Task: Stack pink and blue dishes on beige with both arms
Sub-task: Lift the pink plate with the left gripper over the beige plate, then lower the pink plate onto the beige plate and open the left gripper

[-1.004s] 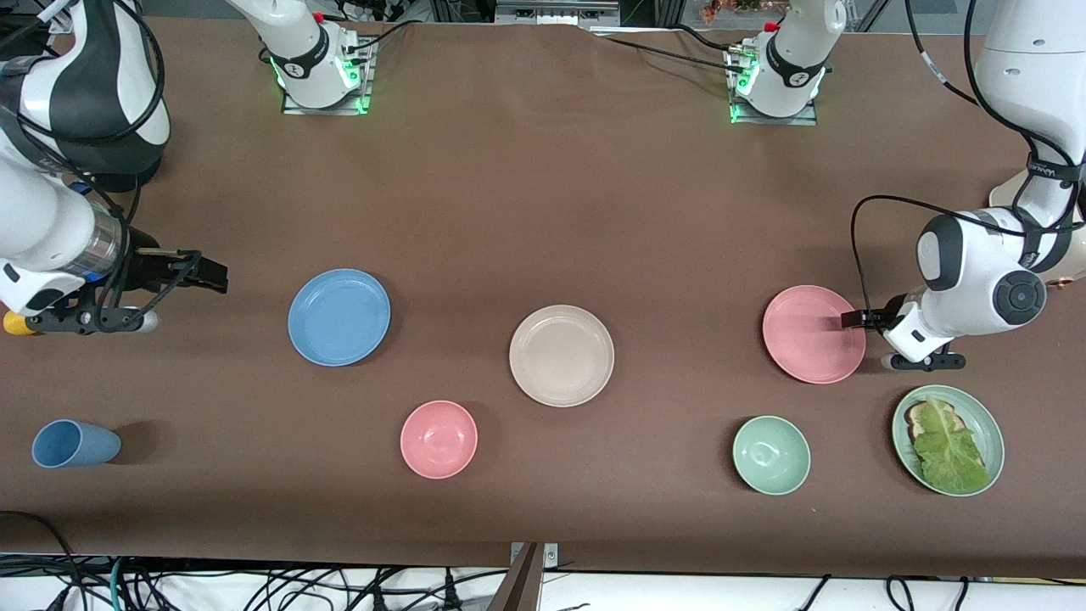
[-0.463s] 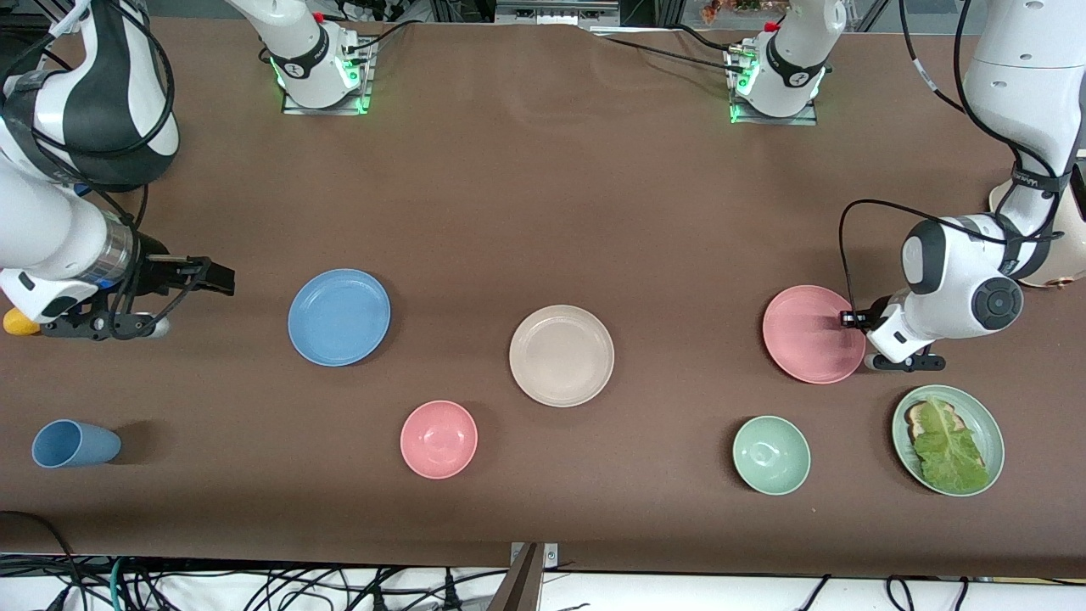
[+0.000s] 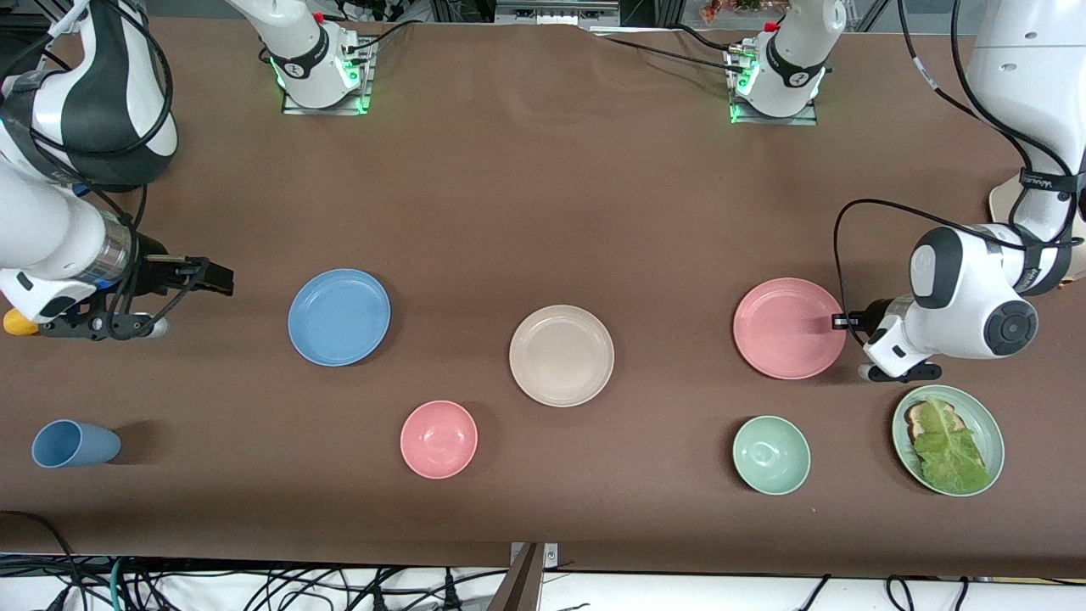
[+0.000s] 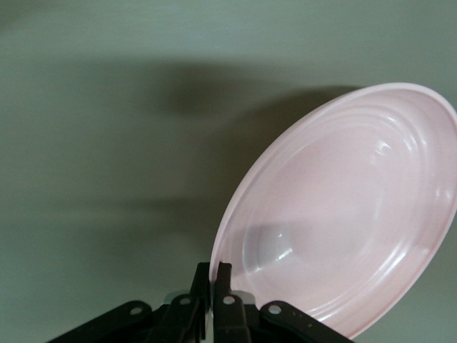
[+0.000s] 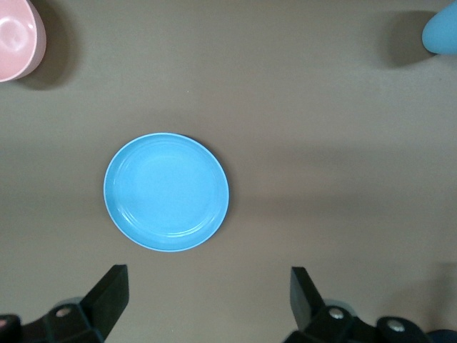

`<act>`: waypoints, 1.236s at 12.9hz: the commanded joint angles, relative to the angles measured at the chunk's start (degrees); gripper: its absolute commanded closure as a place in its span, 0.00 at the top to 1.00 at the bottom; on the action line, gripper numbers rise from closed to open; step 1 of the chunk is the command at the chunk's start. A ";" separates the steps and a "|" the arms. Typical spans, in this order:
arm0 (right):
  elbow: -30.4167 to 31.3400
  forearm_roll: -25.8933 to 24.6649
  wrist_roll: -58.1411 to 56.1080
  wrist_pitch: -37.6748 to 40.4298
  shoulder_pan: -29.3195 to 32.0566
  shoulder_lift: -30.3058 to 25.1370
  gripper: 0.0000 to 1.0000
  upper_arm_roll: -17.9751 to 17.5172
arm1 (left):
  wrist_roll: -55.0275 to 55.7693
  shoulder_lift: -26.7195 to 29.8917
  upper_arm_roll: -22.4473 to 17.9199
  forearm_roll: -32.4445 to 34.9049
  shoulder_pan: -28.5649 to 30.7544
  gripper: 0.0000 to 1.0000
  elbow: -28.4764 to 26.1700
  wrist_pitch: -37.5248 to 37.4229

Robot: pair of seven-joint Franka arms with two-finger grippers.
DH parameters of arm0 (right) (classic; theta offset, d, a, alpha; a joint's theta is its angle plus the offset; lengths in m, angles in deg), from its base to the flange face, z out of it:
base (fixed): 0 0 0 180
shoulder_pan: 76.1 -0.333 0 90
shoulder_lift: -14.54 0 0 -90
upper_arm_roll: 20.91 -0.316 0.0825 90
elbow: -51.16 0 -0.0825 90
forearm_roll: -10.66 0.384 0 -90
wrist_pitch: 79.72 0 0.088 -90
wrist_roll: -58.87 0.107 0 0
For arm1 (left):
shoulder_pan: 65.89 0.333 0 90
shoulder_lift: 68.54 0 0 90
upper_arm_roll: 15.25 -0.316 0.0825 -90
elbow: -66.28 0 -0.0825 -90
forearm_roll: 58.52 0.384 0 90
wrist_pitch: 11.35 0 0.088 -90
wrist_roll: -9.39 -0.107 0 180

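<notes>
The salmon pink plate (image 3: 785, 327) (image 4: 343, 214) hangs tilted just above the table, toward the left arm's end. My left gripper (image 3: 838, 321) (image 4: 218, 275) is shut on its rim. The sky blue plate (image 3: 339, 316) (image 5: 166, 191) lies flat on the table toward the right arm's end. My right gripper (image 3: 214, 277) (image 5: 207, 282) hovers beside it with its fingers wide open and nothing between them. The beige plate (image 3: 562, 355) lies bare in the middle of the table, between the two other plates.
A small pink bowl (image 3: 439, 439) (image 5: 14, 39) and a green bowl (image 3: 771, 455) sit nearer the front camera. A blue cup (image 3: 72, 443) (image 5: 441, 28) lies on its side. A pale green plate (image 3: 976, 403) holds lettuce. A yellow object (image 3: 17, 322) shows under the right arm.
The left gripper has carried the pink plate a little way toward the beige plate, with the plate raised off the table. The right gripper crept slightly toward the blue plate, then held still.
</notes>
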State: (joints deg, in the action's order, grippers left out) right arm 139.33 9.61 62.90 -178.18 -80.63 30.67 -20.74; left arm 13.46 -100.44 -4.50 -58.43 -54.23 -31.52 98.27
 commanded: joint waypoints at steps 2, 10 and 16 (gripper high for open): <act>-0.46 -0.18 -0.60 0.46 0.39 -0.13 1.00 -0.26 | 13.99 2.10 8.40 -3.50 -0.40 0.00 1.82 -3.01; -0.37 -0.18 -0.51 0.55 0.48 -0.13 1.00 -0.26 | 41.86 -7.37 15.98 -5.53 -14.88 0.00 14.38 5.30; -0.37 -0.18 -0.60 0.55 0.48 -0.13 1.00 -0.18 | 47.08 -11.16 13.08 -4.48 -20.00 0.00 14.22 15.89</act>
State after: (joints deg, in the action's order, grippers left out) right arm 139.35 9.61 62.90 -178.15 -80.56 30.67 -20.70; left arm 60.08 -111.09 9.54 -62.99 -74.31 -19.68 114.94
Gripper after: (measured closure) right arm 0.000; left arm 0.947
